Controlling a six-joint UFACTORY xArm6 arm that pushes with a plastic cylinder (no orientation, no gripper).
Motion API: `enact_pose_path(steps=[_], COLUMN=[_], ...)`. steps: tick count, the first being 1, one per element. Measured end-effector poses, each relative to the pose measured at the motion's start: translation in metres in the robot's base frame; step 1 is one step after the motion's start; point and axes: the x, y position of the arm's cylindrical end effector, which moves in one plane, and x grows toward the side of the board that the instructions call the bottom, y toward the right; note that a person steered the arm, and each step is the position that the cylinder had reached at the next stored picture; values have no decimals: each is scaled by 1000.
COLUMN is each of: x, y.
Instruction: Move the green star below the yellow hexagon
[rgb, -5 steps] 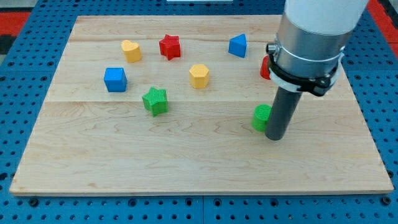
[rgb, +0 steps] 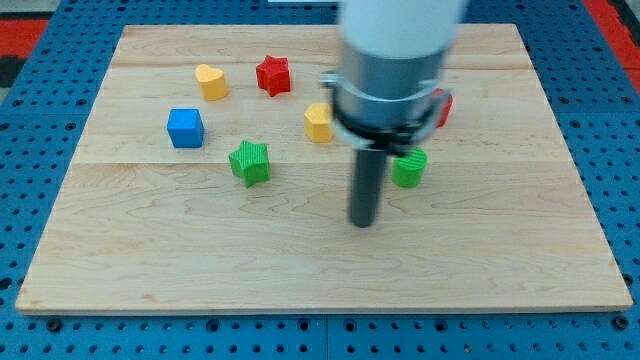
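The arm's rod tip (rgb: 363, 223) rests on bare wooden board (rgb: 300, 270) nearest the view's bottom, touching no block; there is no hand to spread or pinch, only the straight rod. Just beyond, toward the view's right, sits a green block (rgb: 409, 168) (shape hard to make out), and well to the tip's left stands the green star (rgb: 249, 162), untouched. Farther back, the yellow hexagon (rgb: 318, 122) is only slightly hidden by the arm's grey collar, with the blue cube (rgb: 185, 128) at left. Farthest lie a yellow heart-like block (rgb: 210, 81), the red star (rgb: 272, 75) and a red block (rgb: 442, 106) behind the arm. The star sits left of its goal beneath the hexagon; the whole push looks undone.
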Motion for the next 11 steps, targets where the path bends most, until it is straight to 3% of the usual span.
enact_pose_path(steps=[2, 3, 6, 8, 11], x=[-21, -61, -72, -93, -75], y=[-123, -141, -87, -82, -56])
